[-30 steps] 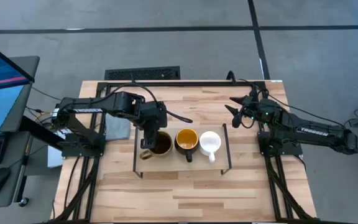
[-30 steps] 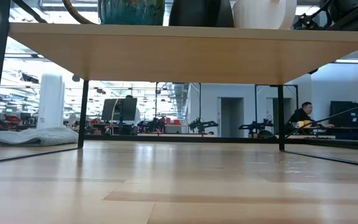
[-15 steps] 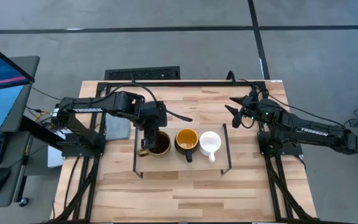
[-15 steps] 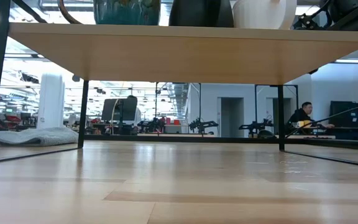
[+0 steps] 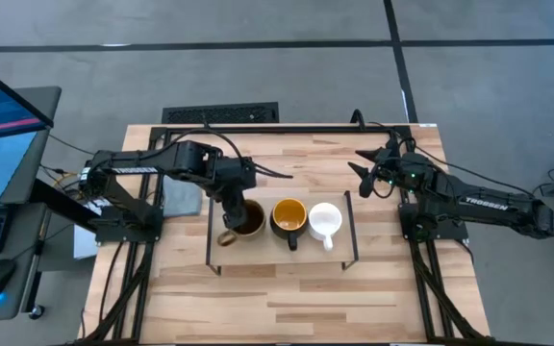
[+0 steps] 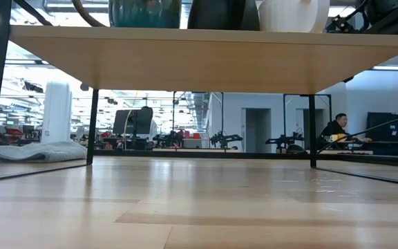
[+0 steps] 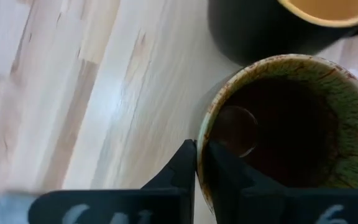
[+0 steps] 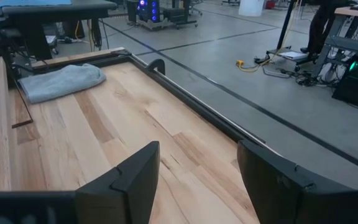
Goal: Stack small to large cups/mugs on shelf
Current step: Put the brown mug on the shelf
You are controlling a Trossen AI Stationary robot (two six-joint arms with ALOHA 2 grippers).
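Note:
Three mugs stand in a row on the shelf: an olive-brown mug at its left, a dark mug with a yellow inside in the middle, and a white mug at the right. The olive-brown mug's handle points toward the near left. My left gripper is shut on this mug's rim. My right gripper hangs open above the table to the right of the shelf, holding nothing. The low view shows the shelf's underside and the three mugs' bases on top of it. My left gripper pinches the olive-brown mug's rim on its left side, with one finger inside the mug and one outside. The fingers come from above, pointing steeply down. The mug stands upright with its base on the shelf.
A grey cloth lies on the table left of the shelf and also shows as a grey cloth in the right wrist view. The shelf's black wire legs stand on the tabletop. A person sits far behind the table.
My left gripper has shut on the olive-brown mug's rim and rolled its wrist a little while staying in place. The mug has shifted slightly on the shelf and stays upright.

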